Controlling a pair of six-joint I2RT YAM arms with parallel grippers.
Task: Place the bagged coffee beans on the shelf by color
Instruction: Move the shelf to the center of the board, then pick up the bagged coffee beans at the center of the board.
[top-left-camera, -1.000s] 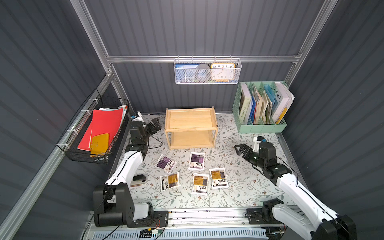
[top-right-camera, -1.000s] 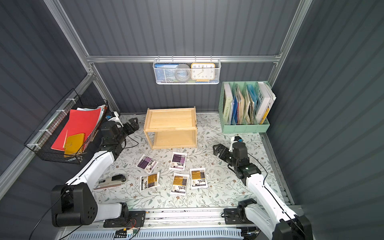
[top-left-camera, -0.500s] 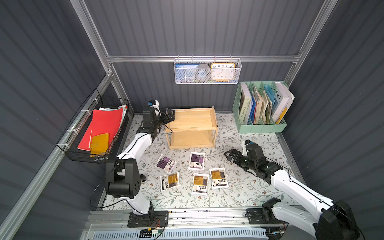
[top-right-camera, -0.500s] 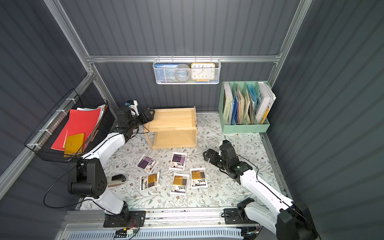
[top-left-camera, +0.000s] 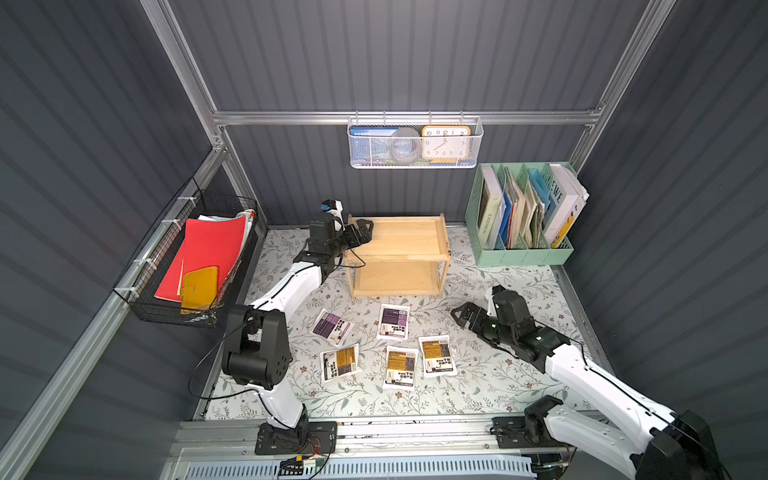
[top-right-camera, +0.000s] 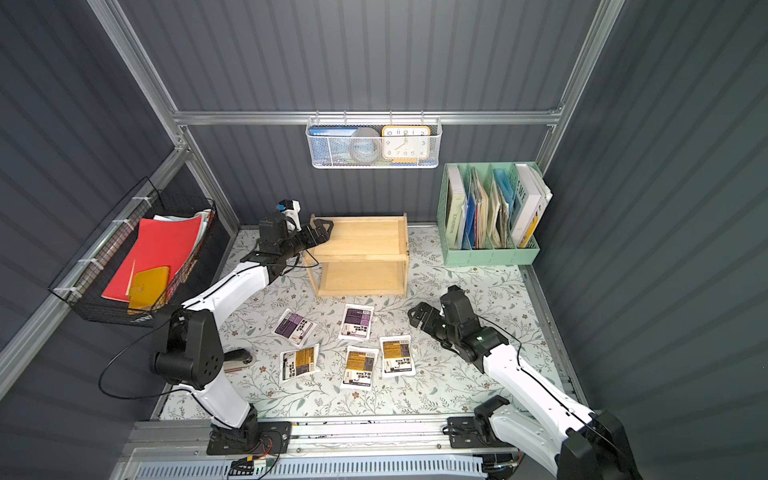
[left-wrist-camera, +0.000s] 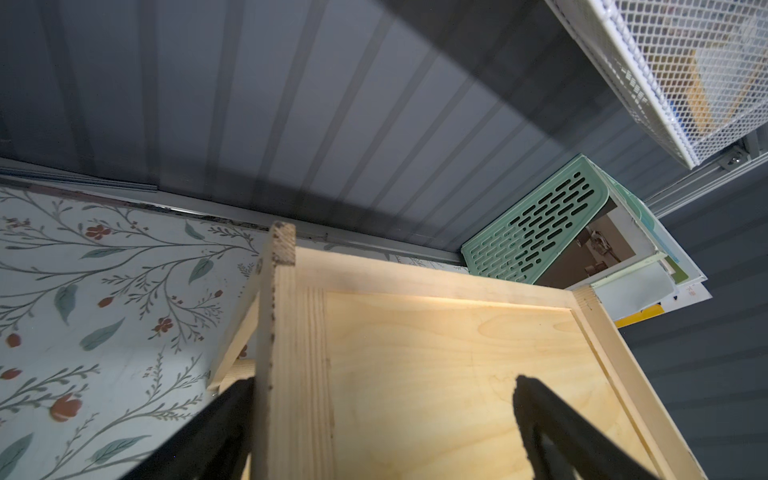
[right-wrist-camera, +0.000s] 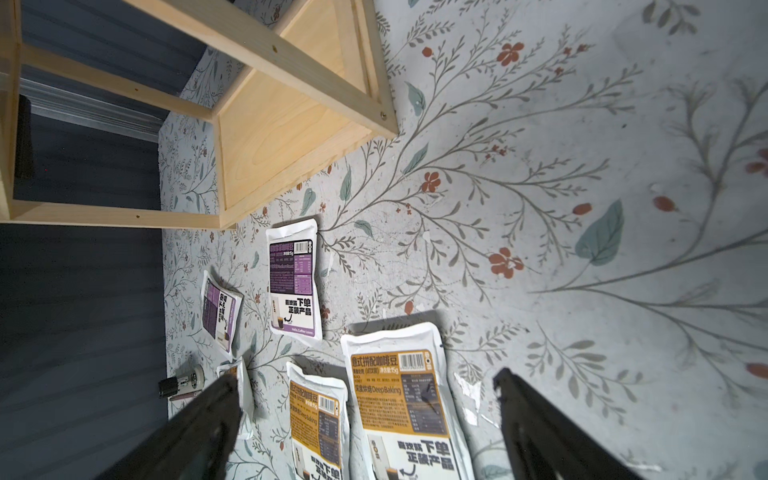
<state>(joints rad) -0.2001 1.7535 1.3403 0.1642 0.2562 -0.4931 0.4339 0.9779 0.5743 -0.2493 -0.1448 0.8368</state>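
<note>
Left fingers open, straddling left rim of two-tier light-wood shelf: could shove it. Right fingers open, just right of five flat white orange/purple-label coffee pouches on floral table, nearer than shelf; may snag two.

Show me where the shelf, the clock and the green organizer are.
Shelf (top-left-camera: 399, 241): in a top view, bare floor of its upper tray.
Clock (top-left-camera: 445, 143): in a top view, middle of its face.
Green organizer (top-left-camera: 524, 255): in a top view, its front wall.
</note>
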